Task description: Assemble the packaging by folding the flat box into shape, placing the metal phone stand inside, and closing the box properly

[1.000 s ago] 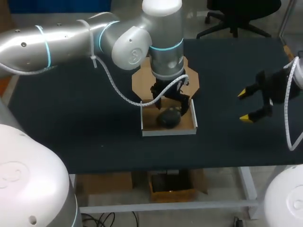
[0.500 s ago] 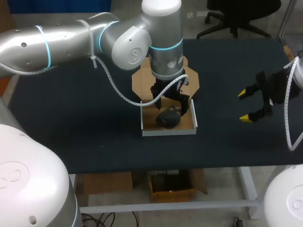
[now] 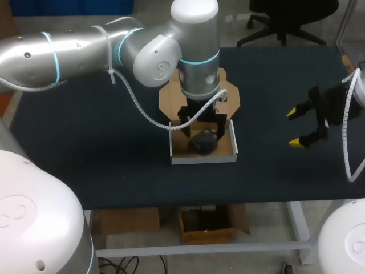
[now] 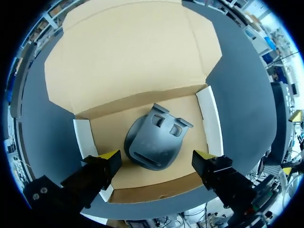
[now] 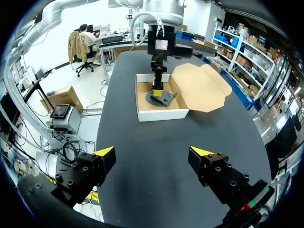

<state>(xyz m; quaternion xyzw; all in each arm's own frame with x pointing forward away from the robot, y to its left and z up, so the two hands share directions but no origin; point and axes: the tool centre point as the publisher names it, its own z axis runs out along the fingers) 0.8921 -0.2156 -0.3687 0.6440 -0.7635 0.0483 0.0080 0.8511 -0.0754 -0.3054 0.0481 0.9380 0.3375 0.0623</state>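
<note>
Desk: dark top, carrying the whole job near its middle.
Box: folded into a shallow tray with white walls, open upward so I could load it.
Lid: lay flat behind the tray, not yet folded over.
Left claw: spread wide just above the tray, one finger on each side of the stand and gripping nothing. I judged this an approach to grasp.
Right claw: spread and empty, parked well apart, probably to leave room.
Stand: dark metal, resting on the tray floor.
Hidden: from above, my left wrist covered the lid's middle and part of the stand.
</note>
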